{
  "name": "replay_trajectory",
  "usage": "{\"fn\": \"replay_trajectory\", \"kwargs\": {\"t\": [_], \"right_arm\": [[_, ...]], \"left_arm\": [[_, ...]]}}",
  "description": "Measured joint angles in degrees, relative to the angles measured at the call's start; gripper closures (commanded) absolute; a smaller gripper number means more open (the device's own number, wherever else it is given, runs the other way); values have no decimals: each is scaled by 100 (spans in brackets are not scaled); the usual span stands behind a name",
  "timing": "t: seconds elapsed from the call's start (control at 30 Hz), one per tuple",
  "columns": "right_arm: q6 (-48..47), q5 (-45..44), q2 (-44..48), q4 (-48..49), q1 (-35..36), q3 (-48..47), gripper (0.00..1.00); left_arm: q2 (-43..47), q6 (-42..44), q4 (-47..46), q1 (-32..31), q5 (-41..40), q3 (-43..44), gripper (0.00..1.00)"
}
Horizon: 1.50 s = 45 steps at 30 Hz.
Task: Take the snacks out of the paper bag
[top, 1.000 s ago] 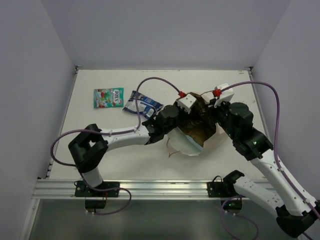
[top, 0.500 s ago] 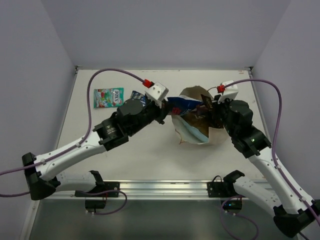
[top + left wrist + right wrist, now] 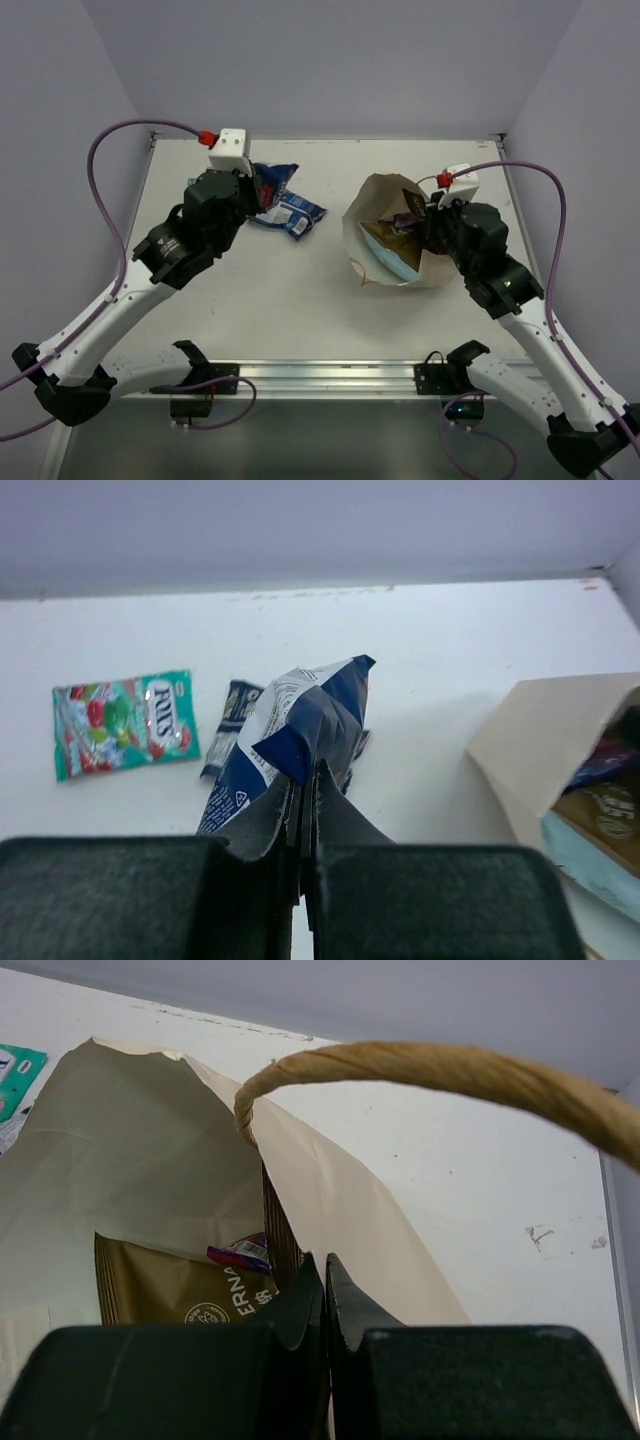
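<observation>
As right fingers [image 3: 296, 1305] pinch it, the paper bag [image 3: 365, 215] gapes leftward.

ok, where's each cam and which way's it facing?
Top external: above and behind the left arm and right arm, both visible, looking down at the table.
Left wrist: looks past the left gripper, shut on a blue packet, to the far wall.
Right wrist: facing along the right gripper, shut on the paper bag rim.
Shared: all three see the bag.
</observation>
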State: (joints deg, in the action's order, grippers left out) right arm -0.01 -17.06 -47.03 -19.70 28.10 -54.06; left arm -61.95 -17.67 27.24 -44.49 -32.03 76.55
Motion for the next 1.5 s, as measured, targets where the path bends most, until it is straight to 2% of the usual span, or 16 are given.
{"fn": "replay_trajectory", "kwargs": {"t": [0.23,0.47,0.6,0.63,0.7,0.73,0.83,0.93,1.1,1.17,1.33,1.5], "right_arm": [[-83,46,59,-4,0,17,100],[-116,164,59,-7,-2,20,100],[-133,201,61,-2,-4,28,100],[-133,219,61,0,-4,39,100],[-140,273,59,2,-4,61,100],[-144,304,59,2,-4,74,100],[-170,343,61,4,-4,83,100],[-260,466,68,2,-4,83,100],[-479,708,74,-4,-4,83,100],[-584,837,105,-9,-4,83,100],[-767,1154,184,-15,-2,59,100],[-885,1333,179,-59,2,-2,100]], "left_arm": [[59,-494,297,911,271,-1110,100],[227,-734,-103,1690,1976,-2662,100],[428,-887,-472,2496,2736,-3536,99],[428,-920,-468,2669,2750,-3644,88],[310,-960,-398,3029,2662,-3753,74],[221,-964,-341,3163,2568,-3753,54],[-4,-949,-125,3373,2291,-3700,19],[0,-970,111,3425,2262,-3512,14],[339,-1010,168,3373,2804,-2822,13],[516,-1115,151,3110,3038,-2461,13],[595,-1681,-146,1657,3364,-1912,13],[155,-2531,-601,162,3279,-1659,14]]}}
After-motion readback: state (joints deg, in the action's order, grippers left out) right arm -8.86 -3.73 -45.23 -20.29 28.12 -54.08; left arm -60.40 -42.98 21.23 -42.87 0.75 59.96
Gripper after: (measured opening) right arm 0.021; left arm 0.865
